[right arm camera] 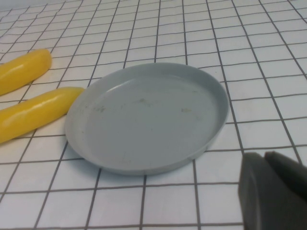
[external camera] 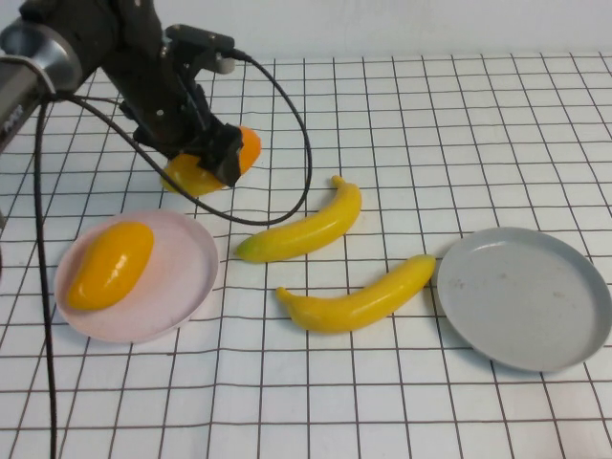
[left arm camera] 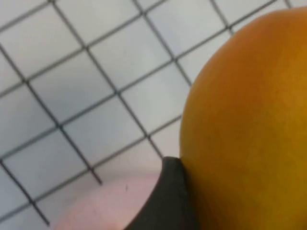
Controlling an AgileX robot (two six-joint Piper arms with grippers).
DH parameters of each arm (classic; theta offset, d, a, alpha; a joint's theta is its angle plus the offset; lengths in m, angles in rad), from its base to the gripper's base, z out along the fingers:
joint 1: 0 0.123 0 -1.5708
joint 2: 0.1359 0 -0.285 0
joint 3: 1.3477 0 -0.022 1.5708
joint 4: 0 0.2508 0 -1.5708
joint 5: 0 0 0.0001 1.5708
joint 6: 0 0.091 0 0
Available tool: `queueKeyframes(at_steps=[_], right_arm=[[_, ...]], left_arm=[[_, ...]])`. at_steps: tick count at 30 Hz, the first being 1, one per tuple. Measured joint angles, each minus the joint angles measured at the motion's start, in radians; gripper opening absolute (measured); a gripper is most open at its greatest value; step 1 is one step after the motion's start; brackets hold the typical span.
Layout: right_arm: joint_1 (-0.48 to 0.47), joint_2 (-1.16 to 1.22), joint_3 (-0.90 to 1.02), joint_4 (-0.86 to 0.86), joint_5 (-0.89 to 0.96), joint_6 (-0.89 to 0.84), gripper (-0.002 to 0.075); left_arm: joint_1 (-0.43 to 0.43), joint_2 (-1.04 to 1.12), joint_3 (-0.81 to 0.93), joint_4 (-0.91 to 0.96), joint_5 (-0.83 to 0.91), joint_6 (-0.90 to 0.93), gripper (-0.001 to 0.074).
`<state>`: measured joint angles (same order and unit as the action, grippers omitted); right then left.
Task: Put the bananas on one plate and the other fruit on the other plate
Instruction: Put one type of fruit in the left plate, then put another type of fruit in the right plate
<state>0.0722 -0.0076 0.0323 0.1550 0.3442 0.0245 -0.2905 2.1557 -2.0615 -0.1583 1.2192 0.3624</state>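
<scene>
My left gripper (external camera: 215, 158) is shut on one orange-yellow oval fruit (external camera: 247, 148) just behind the pink plate (external camera: 182, 268); in the left wrist view a dark finger (left arm camera: 168, 201) presses against the fruit (left arm camera: 249, 124), with the pink plate's rim (left arm camera: 96, 206) beside it. A second oval fruit (external camera: 110, 265) lies on the pink plate. Two bananas (external camera: 306, 229) (external camera: 363, 298) lie on the checked cloth mid-table. The grey plate (external camera: 524, 296) sits at the right with nothing on it. My right gripper (right arm camera: 264, 160) is shut beside the grey plate (right arm camera: 144, 115), out of the high view.
A black cable (external camera: 287, 124) loops from the left arm down toward the bananas. The nearer banana's tip (right arm camera: 33, 112) almost touches the grey plate's rim. The gridded cloth covers the whole table.
</scene>
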Motion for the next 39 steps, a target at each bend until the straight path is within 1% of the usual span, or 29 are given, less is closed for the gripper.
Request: queueKeyframes(at_steps=[2, 7, 11, 14, 17, 22, 24, 26, 27, 34, 36, 39], right_arm=[[0.000, 0.000, 0.000, 0.000, 0.000, 0.000, -0.0015], [0.000, 0.000, 0.000, 0.000, 0.000, 0.000, -0.0015], [0.000, 0.000, 0.000, 0.000, 0.000, 0.000, -0.0015], [0.000, 0.000, 0.000, 0.000, 0.000, 0.000, -0.0015], [0.000, 0.000, 0.000, 0.000, 0.000, 0.000, -0.0015], [0.000, 0.000, 0.000, 0.000, 0.000, 0.000, -0.0015], [0.000, 0.000, 0.000, 0.000, 0.000, 0.000, -0.0015], [0.000, 0.000, 0.000, 0.000, 0.000, 0.000, -0.0015], [0.000, 0.000, 0.000, 0.000, 0.000, 0.000, -0.0015], [0.000, 0.000, 0.000, 0.000, 0.000, 0.000, -0.0015], [0.000, 0.000, 0.000, 0.000, 0.000, 0.000, -0.0015], [0.000, 0.000, 0.000, 0.000, 0.000, 0.000, -0.0015]], left_arm=[[0.019, -0.037, 0.085, 0.006, 0.004, -0.018, 0.0559], [0.022, -0.170, 0.323, 0.064, -0.004, -0.090, 0.0559], [0.022, -0.257, 0.526, 0.093, -0.110, -0.161, 0.0559], [0.022, -0.267, 0.623, 0.088, -0.178, -0.217, 0.0559], [0.022, -0.267, 0.666, 0.066, -0.221, -0.238, 0.0559], [0.022, -0.275, 0.672, 0.038, -0.268, -0.218, 0.0559], [0.022, -0.290, 0.672, 0.041, -0.280, -0.214, 0.0597], [0.022, -0.315, 0.672, 0.047, -0.287, -0.211, 0.0652], [0.022, -0.325, 0.672, 0.047, -0.287, -0.211, 0.0663], [0.022, -0.429, 0.672, 0.051, -0.285, -0.202, 0.0668], [0.022, -0.470, 0.674, 0.028, -0.285, -0.168, 0.0668], [0.012, -0.557, 0.695, -0.056, -0.287, -0.080, 0.0668]])
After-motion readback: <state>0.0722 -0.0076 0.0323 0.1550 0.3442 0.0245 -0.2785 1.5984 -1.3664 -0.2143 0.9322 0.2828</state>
